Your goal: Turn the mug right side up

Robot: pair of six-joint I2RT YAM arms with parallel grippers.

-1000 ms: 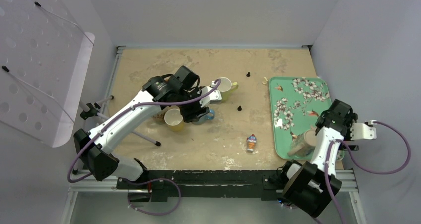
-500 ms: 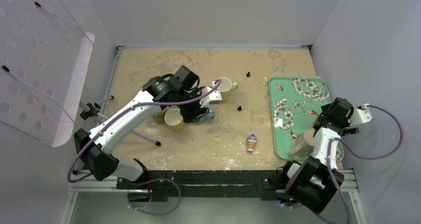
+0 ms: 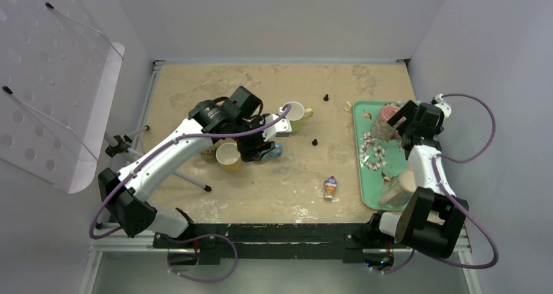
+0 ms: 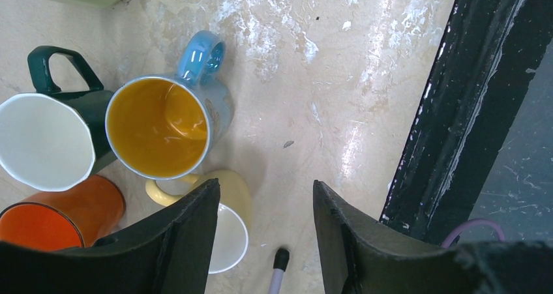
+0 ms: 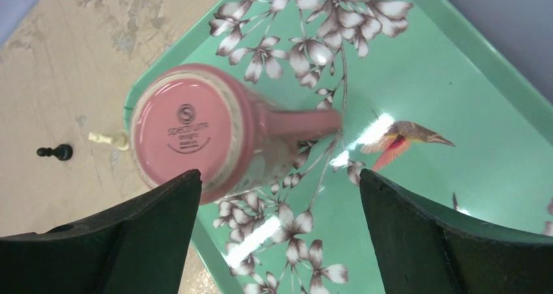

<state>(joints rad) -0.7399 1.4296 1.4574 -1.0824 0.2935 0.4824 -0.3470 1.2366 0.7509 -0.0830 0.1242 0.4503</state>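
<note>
On the green tray (image 5: 456,111), close to its rim, the pink mug (image 5: 189,128) is seen upside down under the right hand (image 5: 277,175), which is held wide and empty. Open room is seen past its handle.

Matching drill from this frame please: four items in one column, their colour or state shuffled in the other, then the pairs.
Items
1. pink mug
2. blue-handled mug
3. dark green mug
4. right gripper

Colour or state
A. white inside
B. open, above the pink mug
C. base up on the green tray
D. orange-yellow inside

Pairs: 1-C, 2-D, 3-A, 4-B
</note>
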